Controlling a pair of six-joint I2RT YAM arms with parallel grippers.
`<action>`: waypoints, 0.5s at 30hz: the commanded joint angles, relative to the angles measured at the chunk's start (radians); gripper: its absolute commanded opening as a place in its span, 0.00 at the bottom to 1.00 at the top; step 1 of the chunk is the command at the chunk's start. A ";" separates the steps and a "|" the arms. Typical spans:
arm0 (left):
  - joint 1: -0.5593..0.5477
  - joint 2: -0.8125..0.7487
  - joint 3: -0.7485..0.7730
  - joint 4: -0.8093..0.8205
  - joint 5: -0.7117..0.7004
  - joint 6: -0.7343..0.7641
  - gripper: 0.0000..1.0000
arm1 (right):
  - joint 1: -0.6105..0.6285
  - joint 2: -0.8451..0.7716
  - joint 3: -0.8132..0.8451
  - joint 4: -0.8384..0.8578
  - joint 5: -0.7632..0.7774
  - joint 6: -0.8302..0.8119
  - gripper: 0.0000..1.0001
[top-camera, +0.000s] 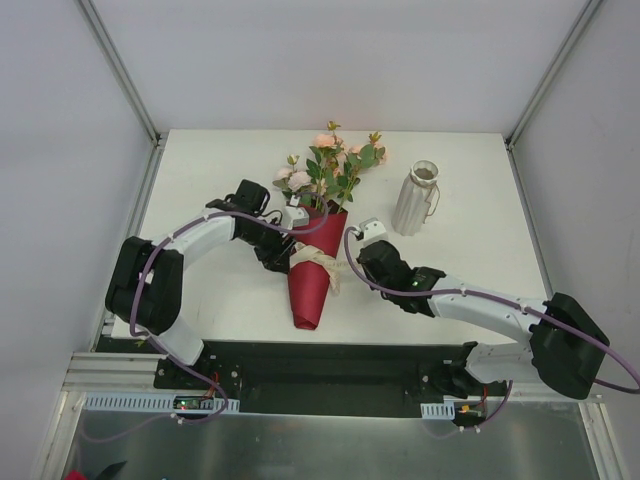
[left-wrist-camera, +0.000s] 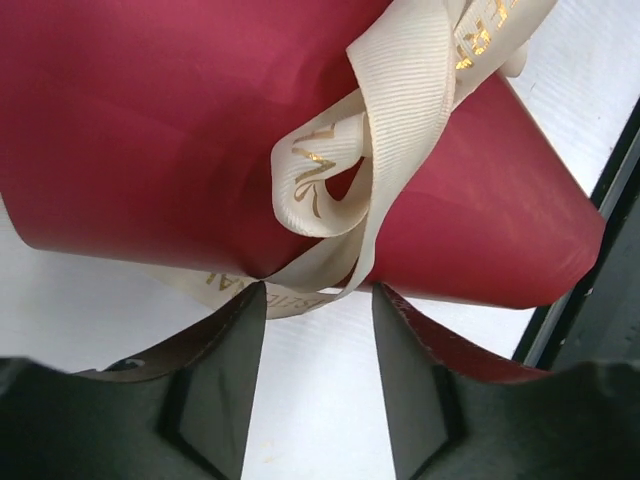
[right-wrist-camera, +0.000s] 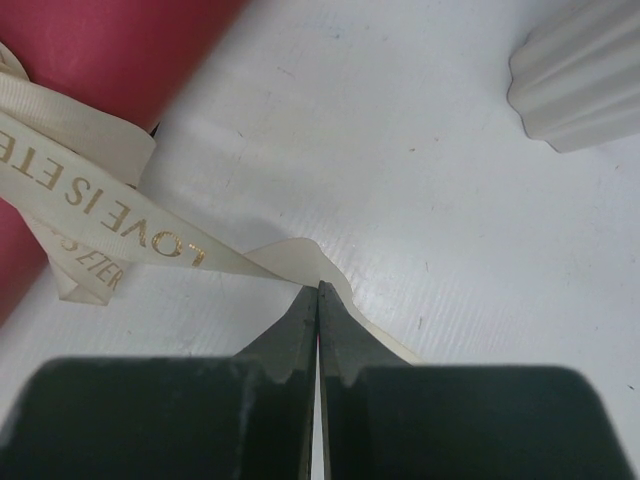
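Note:
A bouquet lies on the white table, its dark red paper wrap (top-camera: 308, 285) pointing toward me and its pink flowers (top-camera: 330, 165) at the far end. A cream ribbon (top-camera: 318, 262) with gold lettering is tied round the wrap. My left gripper (top-camera: 278, 254) is open against the wrap's left side. In the left wrist view its fingertips (left-wrist-camera: 318, 292) touch the red wrap (left-wrist-camera: 150, 130) with a ribbon (left-wrist-camera: 400, 110) loop between them. My right gripper (top-camera: 346, 268) is shut on a ribbon tail (right-wrist-camera: 110, 215), which peaks at the closed tips (right-wrist-camera: 320, 287) beside the wrap (right-wrist-camera: 100, 40).
A white ribbed vase (top-camera: 415, 200) stands upright to the right of the flowers, and its base shows in the right wrist view (right-wrist-camera: 580, 80). A black rail (left-wrist-camera: 600, 260) runs along the table's near edge.

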 joint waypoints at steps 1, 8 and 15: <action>0.002 -0.005 0.049 -0.013 0.051 0.026 0.37 | -0.002 -0.026 -0.004 -0.011 0.014 0.023 0.01; 0.002 -0.031 0.038 -0.012 0.017 0.015 0.00 | -0.002 -0.021 0.002 -0.013 0.010 0.028 0.01; 0.037 -0.094 0.044 -0.013 -0.058 -0.038 0.00 | -0.008 -0.079 0.018 -0.075 0.113 0.024 0.01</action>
